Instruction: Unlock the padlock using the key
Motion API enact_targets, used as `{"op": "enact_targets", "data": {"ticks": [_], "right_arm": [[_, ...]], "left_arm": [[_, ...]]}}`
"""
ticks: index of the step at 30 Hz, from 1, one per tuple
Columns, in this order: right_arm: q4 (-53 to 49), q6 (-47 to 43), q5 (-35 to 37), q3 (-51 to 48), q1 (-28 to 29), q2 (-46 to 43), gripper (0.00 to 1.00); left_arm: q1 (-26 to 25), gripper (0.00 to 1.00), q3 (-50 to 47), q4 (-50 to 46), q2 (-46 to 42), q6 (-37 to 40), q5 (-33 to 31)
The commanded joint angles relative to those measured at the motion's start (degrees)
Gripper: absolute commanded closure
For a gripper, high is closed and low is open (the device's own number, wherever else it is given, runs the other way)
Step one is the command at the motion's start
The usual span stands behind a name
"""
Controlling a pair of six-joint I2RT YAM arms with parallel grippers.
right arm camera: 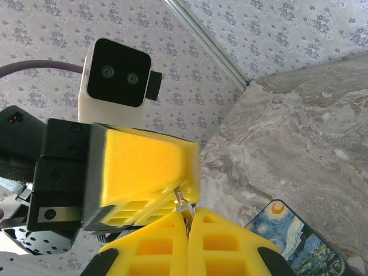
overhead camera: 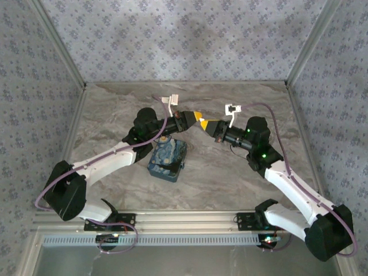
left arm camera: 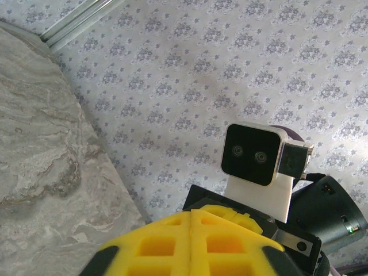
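Above the blue painted pad [overhead camera: 167,160], right pincer [overhead camera: 207,123] and left pincer [overhead camera: 197,117] sit clenched tip to tip, the right nipping what looks like the key [right arm camera: 181,201], while the left begins to open.

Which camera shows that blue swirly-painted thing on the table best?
The top external view: the whole blue painted thing is visible there, lying on the marbled table. The right wrist view catches just one corner of it, at the bottom right.
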Motion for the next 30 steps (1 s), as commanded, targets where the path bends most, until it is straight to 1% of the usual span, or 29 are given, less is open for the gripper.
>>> {"op": "enact_targets", "data": {"ticks": [1, 3, 4, 6, 8, 10, 12, 15, 18, 20, 22, 25, 26, 30], "right_arm": [[-1.28, -2.46, 0.98, 0.08, -0.55, -1.74, 1.00], [-3.22, -3.12, 0.79, 0.45, -1.40, -1.81, 1.00], [-4.19, -3.48, 0.74, 0.68, -1.91, -1.73, 1.00], [-6.92, -4.45, 0.99, 1.79, -2.88, -1.23, 1.00], [-10.81, -7.83, 1.98, 3.53, -3.53, 0.11, 1.00], [-14.35, -10.35, 3.14, 5.46, -3.65, 2.30, 1.00], [-15.54, -12.33, 3.67, 6.38, -3.58, 5.02, 1.00], [-16.03, -14.02, 4.30, 7.69, -3.51, 9.53, 1.00], [-16.72, -15.53, 5.18, 9.89, -3.05, 14.79, 1.00], [-16.91, -16.35, 5.66, 11.71, -2.55, 18.77, 1.00], [-17.18, -17.53, 6.54, 13.61, -1.95, 22.32, 1.00], [-18.64, -18.22, 5.88, 17.34, -1.07, 28.14, 1.00], [-18.87, -18.46, 5.84, 18.46, -0.53, 30.03, 1.00], [-19.45, -19.44, 7.10, 22.15, 1.32, 36.01, 1.00]], "left_arm": [[0.41, 0.61, -0.20, -1.19, -2.01, 0.09, -1.25], [0.70, 0.49, -0.74, -3.73, -3.27, 1.22, -2.51], [0.90, 0.47, -1.13, -5.80, -4.21, 2.02, -3.52], [1.07, 0.46, -2.38, -10.44, -6.61, 3.57, -5.82], [1.10, 0.39, -3.91, -18.63, -9.98, 5.52, -10.18], [1.01, 0.36, -5.48, -27.26, -13.72, 7.73, -14.73], [1.03, 0.30, -7.96, -34.82, -17.99, 8.51, -19.46], [0.93, 0.26, -11.88, -44.06, -24.87, 8.36, -25.52], [0.43, 0.25, -15.22, -52.89, -30.79, 6.40, -30.87], [-0.41, 0.26, -17.76, -57.76, -33.94, 4.18, -33.31], [-1.76, 0.29, -20.11, -60.12, -36.42, 2.51, -34.65], [-4.64, 0.33, -22.51, -64.52, -39.69, -0.81, -38.02], [-5.88, 0.37, -23.08, -66.32, -40.78, -1.92, -39.47], [-9.81, 0.59, -26.55, -69.14, -43.62, -6.14, -42.07]]}}
